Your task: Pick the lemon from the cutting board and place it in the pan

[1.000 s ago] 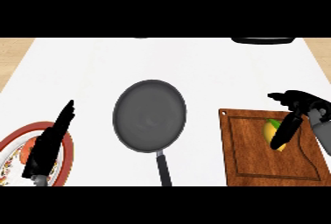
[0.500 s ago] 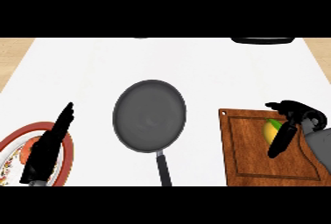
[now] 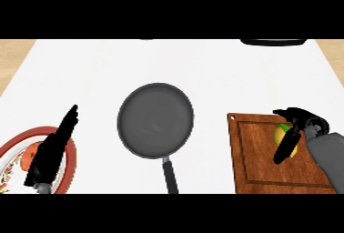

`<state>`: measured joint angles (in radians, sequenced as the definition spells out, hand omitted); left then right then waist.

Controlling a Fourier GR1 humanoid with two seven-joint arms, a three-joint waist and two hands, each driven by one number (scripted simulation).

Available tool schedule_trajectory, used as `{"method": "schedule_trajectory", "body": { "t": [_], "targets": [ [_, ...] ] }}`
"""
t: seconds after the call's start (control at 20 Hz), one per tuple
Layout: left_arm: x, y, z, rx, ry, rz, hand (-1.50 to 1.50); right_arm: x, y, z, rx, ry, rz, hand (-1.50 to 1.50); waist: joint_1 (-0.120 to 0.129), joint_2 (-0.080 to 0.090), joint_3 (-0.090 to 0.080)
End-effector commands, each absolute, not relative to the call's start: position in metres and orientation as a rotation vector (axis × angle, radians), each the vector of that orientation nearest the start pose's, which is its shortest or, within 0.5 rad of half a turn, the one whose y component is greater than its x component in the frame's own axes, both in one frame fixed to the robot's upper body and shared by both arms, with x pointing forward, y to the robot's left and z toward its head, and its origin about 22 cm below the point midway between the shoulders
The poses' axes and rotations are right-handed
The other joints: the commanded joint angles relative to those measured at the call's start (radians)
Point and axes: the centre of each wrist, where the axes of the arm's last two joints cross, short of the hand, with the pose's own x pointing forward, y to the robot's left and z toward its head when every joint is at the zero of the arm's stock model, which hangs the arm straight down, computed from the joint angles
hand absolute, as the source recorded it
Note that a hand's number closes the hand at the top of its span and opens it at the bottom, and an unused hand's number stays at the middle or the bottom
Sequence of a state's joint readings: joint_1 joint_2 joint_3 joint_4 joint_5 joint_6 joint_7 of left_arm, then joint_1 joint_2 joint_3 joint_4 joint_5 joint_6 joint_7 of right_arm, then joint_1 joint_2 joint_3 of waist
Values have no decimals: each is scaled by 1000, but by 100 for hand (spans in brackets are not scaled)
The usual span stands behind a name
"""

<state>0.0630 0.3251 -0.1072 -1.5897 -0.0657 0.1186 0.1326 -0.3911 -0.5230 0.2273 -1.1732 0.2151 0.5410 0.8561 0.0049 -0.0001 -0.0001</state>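
A yellow-green lemon [image 3: 281, 134] lies on the brown wooden cutting board [image 3: 255, 154] at the right. My right hand [image 3: 300, 124] is on top of it, fingers stretched out behind the lemon and only the thumb crossing in front of it. The dark round pan [image 3: 155, 120] sits in the middle of the white counter, its handle [image 3: 169, 175] pointing toward me. My left hand [image 3: 55, 145] rests open at the lower left, fingers straight, over a plate.
A red-rimmed patterned plate [image 3: 20, 150] lies under the left hand at the lower left. A dark object [image 3: 272, 42] shows at the far right edge of the counter. Wooden surfaces flank the white counter at both far corners.
The right hand has shifted left and lowered onto the lemon, its fingers still open. The left hand has barely moved.
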Motion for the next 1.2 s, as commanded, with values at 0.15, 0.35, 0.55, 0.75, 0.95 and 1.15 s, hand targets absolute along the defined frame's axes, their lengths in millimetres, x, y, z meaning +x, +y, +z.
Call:
{"method": "schedule_trajectory", "body": {
  "t": [0.15, 0.35, 0.55, 0.75, 0.95, 1.15],
  "targets": [
    [212, 289, 13, 322, -1387, -252, 0, 346, -288, 37, -479, -452, 858, 150, 5, 0, 0],
    [215, 270, 10, 330, -1389, -256, 0, 319, -302, 20, -425, -463, 821, 150, -3, -1, 0],
    [217, 271, -5, 327, -1366, -250, 0, 334, -285, 24, -425, -467, 824, 150, 0, 0, 0],
    [234, 276, 6, 342, -1380, -256, 0, 323, -272, 28, -489, -589, 1017, 150, -1, 3, 0],
    [226, 274, 14, 301, -1402, -272, 0, 337, -267, 71, -556, -765, 1359, 150, 39, 6, 3],
    [224, 269, 7, 298, -1405, -291, 0, 347, -255, 84, -788, -1076, 1324, 150, 32, 8, 3]
  ]
}}
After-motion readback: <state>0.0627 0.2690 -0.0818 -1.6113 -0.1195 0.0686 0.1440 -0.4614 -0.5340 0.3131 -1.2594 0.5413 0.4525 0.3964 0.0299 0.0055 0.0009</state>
